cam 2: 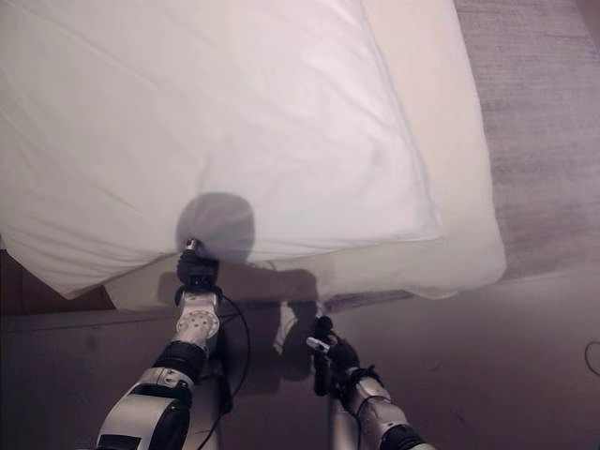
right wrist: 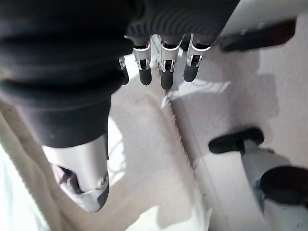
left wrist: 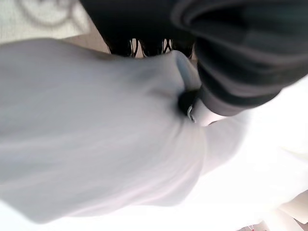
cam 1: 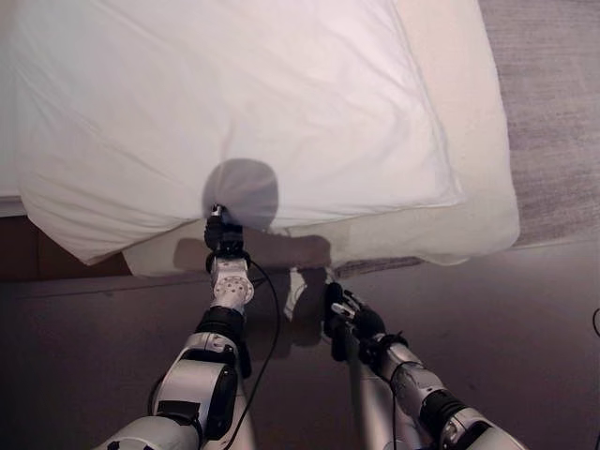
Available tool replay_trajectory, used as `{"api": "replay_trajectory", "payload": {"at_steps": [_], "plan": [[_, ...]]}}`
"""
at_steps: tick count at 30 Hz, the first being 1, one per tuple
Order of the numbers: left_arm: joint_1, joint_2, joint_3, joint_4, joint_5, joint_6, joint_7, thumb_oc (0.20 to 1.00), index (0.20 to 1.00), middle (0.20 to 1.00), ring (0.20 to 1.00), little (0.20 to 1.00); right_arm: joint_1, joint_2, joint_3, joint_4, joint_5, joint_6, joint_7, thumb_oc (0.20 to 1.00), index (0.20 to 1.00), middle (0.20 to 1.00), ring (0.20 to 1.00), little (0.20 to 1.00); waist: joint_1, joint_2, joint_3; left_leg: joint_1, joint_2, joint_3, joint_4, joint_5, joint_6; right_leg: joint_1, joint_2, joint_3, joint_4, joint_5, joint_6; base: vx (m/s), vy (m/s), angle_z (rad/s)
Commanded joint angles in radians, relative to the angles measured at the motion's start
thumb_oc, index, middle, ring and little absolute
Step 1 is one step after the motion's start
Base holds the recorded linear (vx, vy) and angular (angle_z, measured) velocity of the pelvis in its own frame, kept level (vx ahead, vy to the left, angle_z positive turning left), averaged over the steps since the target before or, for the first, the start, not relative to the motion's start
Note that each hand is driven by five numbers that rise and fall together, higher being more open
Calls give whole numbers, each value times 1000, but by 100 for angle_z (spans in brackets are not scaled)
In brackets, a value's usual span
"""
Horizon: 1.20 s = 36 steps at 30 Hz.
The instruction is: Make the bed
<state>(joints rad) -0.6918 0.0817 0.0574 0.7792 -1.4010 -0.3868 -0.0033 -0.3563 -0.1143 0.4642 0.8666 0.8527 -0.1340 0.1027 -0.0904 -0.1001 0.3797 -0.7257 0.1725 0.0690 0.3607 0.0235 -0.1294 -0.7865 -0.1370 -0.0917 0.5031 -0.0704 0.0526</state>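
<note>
Two hands were at the near edge of the bed. The left hand [cam 1: 223, 236] reached under the front edge of the white duvet [cam 1: 234, 103]; from the head views its fingers were hidden by the cloth. The left wrist view showed more: the thumb [left wrist: 190, 102] was pressed into bunched white fabric that wrapped over the hand, so the hand was gripping the duvet's edge, though the remaining fingers were hard to make out there.

The right hand [cam 1: 342, 307] hung lower, off the bed, just below the cream mattress [cam 1: 469, 220]. Its own wrist view showed the fingers [right wrist: 166, 72] straight and spread with the thumb [right wrist: 94, 195] apart, holding nothing. The same view caught the grey carpet's frayed edge [right wrist: 180, 139] running past the fingertips, which the head views did not resolve.

The duvet lay across most of the bed, its top and left side cut off by the frame. It stopped short on the right, leaving a cream strip of mattress bare along that side and at the near right corner. A brown patch of bed frame [cam 1: 37, 253] showed under the duvet's near left corner. Grey carpet [cam 1: 553, 112] lay to the right of the bed, and dark floor [cam 1: 487, 309] ran along its near side.
</note>
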Motion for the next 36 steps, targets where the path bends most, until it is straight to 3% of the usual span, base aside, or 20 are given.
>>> {"api": "replay_trajectory", "payload": {"at_steps": [1, 2, 3, 4, 7, 13, 18, 24, 30, 31, 36], "plan": [[-57, -32, -90, -153, -3, -26, -90, 200, 200, 200, 200, 200, -23, 43, 12, -56, 209, -3, 85, 1000, 1000, 1000, 1000, 1000, 12, 37, 1, -43, -53, -9, 18, -21, 46, 15, -1, 7, -139, 85, 66, 0, 0, 0], [-57, -32, -91, -154, -3, -26, -90, 200, 200, 200, 200, 200, -24, 43, 11, -55, 210, -4, 86, 1000, 1000, 1000, 1000, 1000, 12, 36, 1, -43, -53, -9, 18, -21, 46, 15, -2, 7, -139, 85, 66, 32, 34, 3], [-52, -50, -115, -207, -8, -24, -107, 200, 200, 200, 200, 200, -60, 75, -9, -42, 338, 21, 126, 1000, 1000, 1000, 1000, 1000, 22, 44, 4, -44, -62, -13, 18, -23, 50, 15, -3, 10, -135, 83, 67, 0, 0, 0], [-51, -50, -117, -209, -7, -24, -106, 200, 200, 200, 200, 200, -63, 75, -11, -39, 340, 21, 128, 1000, 1000, 1000, 1000, 1000, 23, 44, 5, -43, -62, -13, 18, -23, 50, 15, -3, 10, -134, 83, 67, 26, 41, 2], [-35, -102, -171, -342, -15, -36, -108, 200, 200, 200, 200, 200, -151, 131, -74, -15, 550, 52, 178, 1000, 1000, 1000, 1000, 1000, 44, 64, 18, -44, -78, -19, 8, -20, 55, 19, -11, 8, -133, 82, 68, 12, 16, 5], [22, -112, -237, -531, 34, -54, -61, 200, 200, 200, 200, 200, -218, 168, -123, -110, 747, 72, 215, 1000, 1000, 1000, 1000, 1000, 71, 85, 41, -44, -96, -32, -4, -12, 59, 23, -19, -2, -128, 74, 67, 17, -2, 13], [72, -96, -251, -628, 48, -57, -41, 200, 200, 200, 200, 200, -223, 158, -104, -233, 775, 66, 238, 1000, 1000, 1000, 1000, 1000, 80, 90, 43, -48, -99, -37, 2, -15, 63, 19, -21, -4, -121, 70, 67, 15, 1, 7], [150, -56, -234, -714, 95, -95, 31, 200, 200, 200, 200, 200, -222, 127, -142, -369, 797, -2, 239, 1000, 1000, 1000, 1000, 1000, 89, 106, 42, -54, -105, -42, 6, -14, 65, 8, -27, -7, -105, 63, 67, 0, 0, 0], [226, -29, -161, -780, 168, -162, 150, 200, 200, 200, 200, 200, -195, 92, -229, -506, 819, -68, 250, 1000, 1000, 1000, 1000, 1000, 91, 119, 37, -71, -108, -48, 21, -22, 69, -13, -33, -9, -82, 54, 66, 2, 4, 2], [236, -19, -126, -779, 214, -178, 205, 200, 200, 200, 200, 200, -192, 81, -262, -532, 820, -91, 247, 1000, 1000, 1000, 1000, 1000, 93, 123, 35, -73, -107, -48, 18, -20, 67, -16, -35, -12, -83, 53, 67, 0, 0, 0], [273, -14, -58, -814, 271, -203, 298, 200, 200, 200, 200, 200, -158, 57, -321, -614, 811, -126, 234, 1000, 1000, 1000, 1000, 1000, 92, 128, 24, -85, -104, -45, 15, -16, 69, -30, -35, -9, -79, 54, 66, 0, 0, 0]]}}
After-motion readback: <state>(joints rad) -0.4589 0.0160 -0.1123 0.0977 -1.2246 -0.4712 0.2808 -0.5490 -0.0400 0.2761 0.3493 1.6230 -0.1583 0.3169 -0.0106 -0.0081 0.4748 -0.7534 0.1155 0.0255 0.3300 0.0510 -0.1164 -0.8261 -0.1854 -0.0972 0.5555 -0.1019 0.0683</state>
